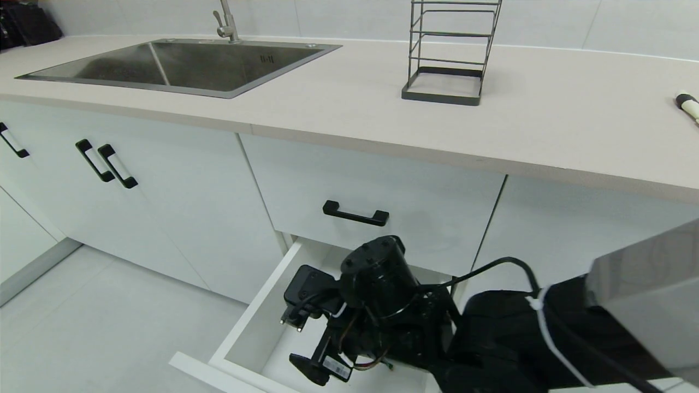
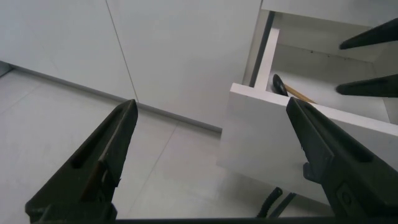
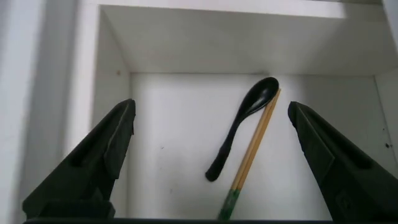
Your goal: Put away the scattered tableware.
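No writing, label or number here can be read.

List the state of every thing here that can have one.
lower drawer: pulled open.
upper drawer: shut.
cabinet doors: shut.
black spoon: lying in the lower drawer.
chopsticks: lying alongside the black spoon.
left tool: open, empty.
right tool: open, empty.
wire rack: empty.
sink: empty.

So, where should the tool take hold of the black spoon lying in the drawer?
The thin handle, near its tail, straight down from above, closing across it. The black spoon lies flat in the open drawer, whose walls block any sideways approach; the chopsticks crowd its bowl end but angle away toward the tail.
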